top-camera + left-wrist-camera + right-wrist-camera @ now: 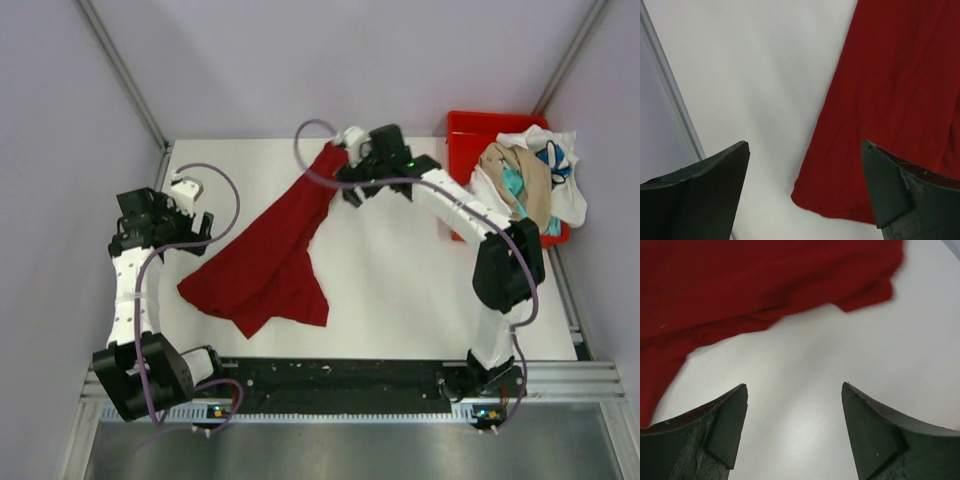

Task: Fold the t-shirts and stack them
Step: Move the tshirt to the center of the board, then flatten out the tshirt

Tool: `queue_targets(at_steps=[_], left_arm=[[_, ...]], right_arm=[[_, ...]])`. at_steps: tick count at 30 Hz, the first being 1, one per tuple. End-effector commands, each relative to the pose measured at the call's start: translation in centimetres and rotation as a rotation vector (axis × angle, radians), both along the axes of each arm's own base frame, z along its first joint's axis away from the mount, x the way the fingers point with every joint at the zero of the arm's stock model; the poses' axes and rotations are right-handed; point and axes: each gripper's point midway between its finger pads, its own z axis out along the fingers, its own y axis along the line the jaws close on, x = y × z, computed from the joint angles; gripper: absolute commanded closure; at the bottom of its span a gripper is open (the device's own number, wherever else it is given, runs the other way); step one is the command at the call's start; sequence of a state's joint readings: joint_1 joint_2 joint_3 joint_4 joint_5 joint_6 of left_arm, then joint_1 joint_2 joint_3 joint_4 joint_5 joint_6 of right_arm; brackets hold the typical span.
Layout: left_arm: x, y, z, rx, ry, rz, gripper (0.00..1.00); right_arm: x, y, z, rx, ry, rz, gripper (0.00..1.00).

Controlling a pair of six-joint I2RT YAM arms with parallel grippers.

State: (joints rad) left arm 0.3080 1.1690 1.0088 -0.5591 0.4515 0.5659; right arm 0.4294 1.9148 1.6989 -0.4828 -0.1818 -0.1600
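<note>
1. The white desk (400, 290) takes up most of the overhead view, with a metal rail along its near edge.
2. The red t-shirt (270, 260) lies unfolded and rumpled on the desk. It runs in a slanting band from a narrow end near the middle of the far edge to a wider, bunched end towards the near left corner.
3. The right arm (470, 215) rises from the near right corner and bends across to the far edge, ending at the shirt's narrow end.
4. The left arm (130, 290) stands along the left edge, with its wrist just beside the shirt's left side.
5. A red bin (465, 125) sits in the far right corner.
6. A heap of mixed garments (535, 175) in white, tan and teal fills the bin and spills over its rim.
7. The right gripper (794, 386) has its fingers spread with nothing between them. Bare desk lies below and red cloth just ahead.
8. The left gripper (805, 144) is also spread and holds nothing. It hangs over a hem corner of the shirt.
</note>
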Motion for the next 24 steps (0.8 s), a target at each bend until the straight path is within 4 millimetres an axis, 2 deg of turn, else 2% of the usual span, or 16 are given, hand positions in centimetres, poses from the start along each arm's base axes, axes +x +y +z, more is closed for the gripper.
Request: queue_targets(at_steps=[1,4,5,7,10,12,15,17,18,20,22,24], left_arm=[[-4.3,2.3,-6.0,0.072,0.256,0.002,0.04],[-5.3,5.5,-9.3,0.074,0.333,0.072,0.04],[-5.4,6.3,-10.2,0.053,0.341,0.082,0.04],[-5.7,7.1,-11.9,0.023,0.391,0.083,0.06],[-6.4,5.5,-13.9,-0.038,0.443,-0.012,0.07],[-6.5,5.2,-14.8,-0.028,0.441,-0.024,0.07],[-7.5,4.0,-16.5,-0.032,0.498,-0.067,0.10],[-8.3,3.2,-17.4,-0.035,0.539,-0.108,0.18],[-8.6,3.1,-17.8,-0.028,0.555,-0.120,0.24],[-8.8,3.3,-18.6,-0.001,0.579,-0.137,0.43],[-8.5,4.0,-19.3,0.018,0.595,-0.116,0.69],[-8.0,3.5,-18.6,-0.034,0.616,-0.117,1.00]], right_arm=[[-10.8,8.5,-1.2,-0.208,-0.154,0.658,0.25],[-14.6,12.3,-2.2,-0.241,-0.138,0.817,0.25],[-16.8,14.3,-2.6,-0.236,-0.136,0.900,0.25],[-19.8,17.6,-2.7,-0.253,-0.170,1.011,0.25],[-23.8,21.7,-3.4,-0.279,-0.205,1.155,0.25],[-25.5,23.6,-4.0,-0.272,-0.206,1.206,0.27],[-26.7,25.0,-3.4,-0.200,-0.177,1.216,0.29],[-26.7,25.2,-2.8,-0.175,-0.173,1.200,0.29],[-26.7,25.2,-2.5,-0.171,-0.178,1.190,0.29],[-26.2,25.0,-2.2,-0.170,-0.188,1.154,0.30],[-25.8,24.7,-1.6,-0.164,-0.195,1.118,0.30],[-25.2,24.2,-0.6,-0.137,-0.199,1.069,0.30]])
